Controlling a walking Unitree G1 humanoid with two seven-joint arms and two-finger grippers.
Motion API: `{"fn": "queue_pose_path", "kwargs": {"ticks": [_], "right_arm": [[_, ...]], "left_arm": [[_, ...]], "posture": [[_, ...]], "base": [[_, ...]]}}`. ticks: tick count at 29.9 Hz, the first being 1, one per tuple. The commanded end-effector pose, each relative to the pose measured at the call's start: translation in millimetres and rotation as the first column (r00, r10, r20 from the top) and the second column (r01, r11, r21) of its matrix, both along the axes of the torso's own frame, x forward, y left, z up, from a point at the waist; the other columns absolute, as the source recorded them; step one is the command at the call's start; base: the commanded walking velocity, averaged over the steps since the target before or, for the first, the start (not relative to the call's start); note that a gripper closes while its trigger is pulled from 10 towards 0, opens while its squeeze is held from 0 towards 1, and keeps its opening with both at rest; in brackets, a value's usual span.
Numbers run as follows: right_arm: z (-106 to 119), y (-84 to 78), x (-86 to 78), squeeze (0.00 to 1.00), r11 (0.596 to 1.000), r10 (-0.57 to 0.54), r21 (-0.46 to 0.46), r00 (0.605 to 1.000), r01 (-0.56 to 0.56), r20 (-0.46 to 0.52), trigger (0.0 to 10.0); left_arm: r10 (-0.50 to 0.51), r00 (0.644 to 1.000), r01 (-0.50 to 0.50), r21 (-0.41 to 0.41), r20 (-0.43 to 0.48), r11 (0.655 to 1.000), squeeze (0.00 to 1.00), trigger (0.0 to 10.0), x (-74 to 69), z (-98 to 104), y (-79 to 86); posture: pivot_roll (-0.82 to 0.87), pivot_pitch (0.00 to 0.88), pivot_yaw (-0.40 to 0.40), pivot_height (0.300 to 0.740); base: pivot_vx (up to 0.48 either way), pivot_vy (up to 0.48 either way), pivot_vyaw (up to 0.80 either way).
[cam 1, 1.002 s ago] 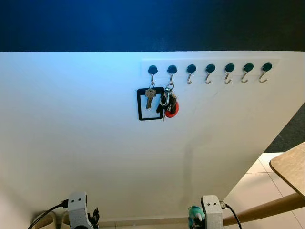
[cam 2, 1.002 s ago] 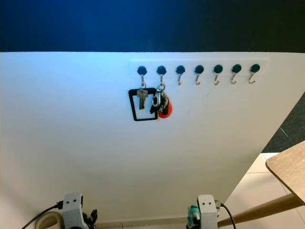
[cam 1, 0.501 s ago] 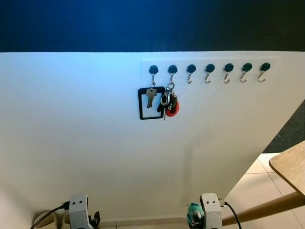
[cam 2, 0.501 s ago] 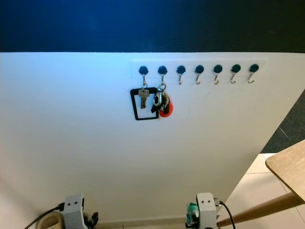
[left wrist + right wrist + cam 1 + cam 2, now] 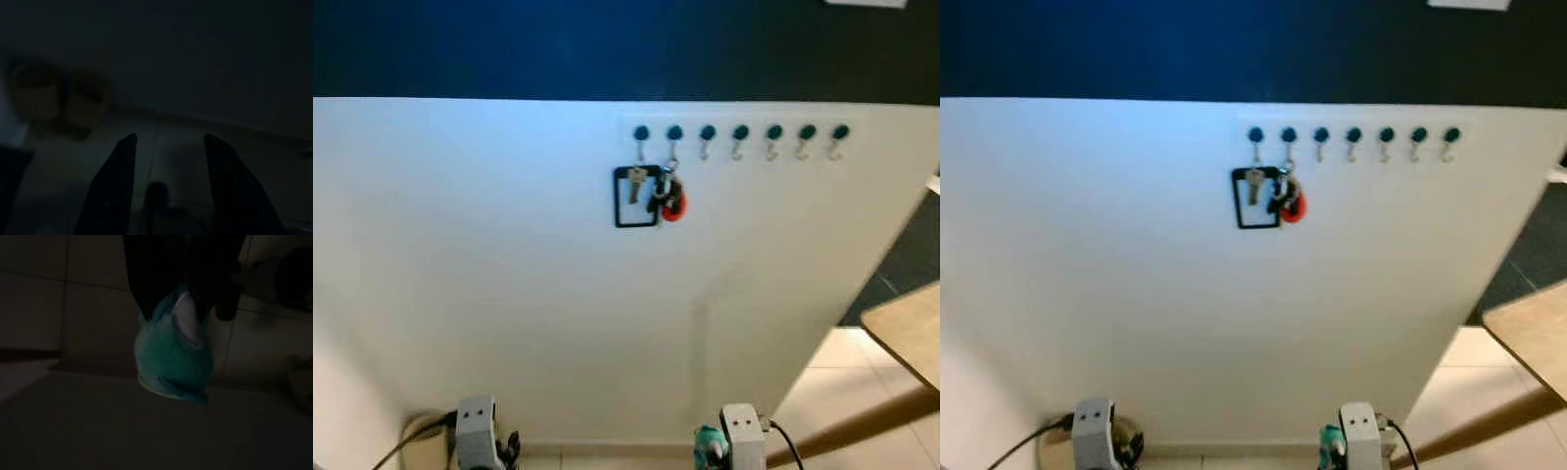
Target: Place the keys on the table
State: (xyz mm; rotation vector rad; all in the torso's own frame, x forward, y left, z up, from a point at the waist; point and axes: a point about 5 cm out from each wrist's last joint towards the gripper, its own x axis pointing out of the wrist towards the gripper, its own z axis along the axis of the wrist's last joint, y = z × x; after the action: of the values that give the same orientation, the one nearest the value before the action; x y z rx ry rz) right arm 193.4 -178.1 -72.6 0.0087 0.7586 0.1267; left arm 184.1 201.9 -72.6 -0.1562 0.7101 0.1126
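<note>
1. Right end effector (image 5: 188, 308) low near the tiled floor (image 5: 58, 421), clamped on a teal plush toy (image 5: 173, 357).
2. Left end effector (image 5: 168, 186) idle over the floor, fingers apart, holding nothing.
3. Keys (image 5: 666, 196) hanging on the second hook of a hook rail (image 5: 739, 132), beside a single key and black frame (image 5: 636, 196), on the white wall panel (image 5: 509, 274).
4. Backing away from the wall, by the look of it; next, moving further back with both arms low.
5. Wooden surface (image 5: 906, 333) at far right, well apart from the keys; dark wall above.

Bunch of keys with a red tag (image 5: 666, 199) hangs on the row of wall hooks (image 5: 740, 135); wooden table (image 5: 909, 331) lies right.
</note>
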Motion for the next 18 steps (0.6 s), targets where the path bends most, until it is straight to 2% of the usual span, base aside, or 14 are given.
{"fn": "queue_pose_path", "kwargs": {"ticks": [1,18], "right_arm": [[-1.9,1.8,-3.4,0.00,1.000,0.000,0.003,1.000,0.000,-0.007,10.0],[-3.1,5.6,-4.7,0.00,1.000,-0.004,0.009,1.000,0.004,-0.011,10.0]], "left_arm": [[-0.013,1.000,0.013,0.016,0.015,1.000,0.00,10.0,3.9,2.9,3.6],[-0.055,0.998,0.054,0.027,0.028,0.998,0.00,10.0,9.9,5.9,1.6]], "posture": [[0.02,0.008,0.001,0.740],[0.03,0.010,0.012,0.740]], "base": [[-0.311,0.000,0.00],[-0.309,0.000,0.00]]}}
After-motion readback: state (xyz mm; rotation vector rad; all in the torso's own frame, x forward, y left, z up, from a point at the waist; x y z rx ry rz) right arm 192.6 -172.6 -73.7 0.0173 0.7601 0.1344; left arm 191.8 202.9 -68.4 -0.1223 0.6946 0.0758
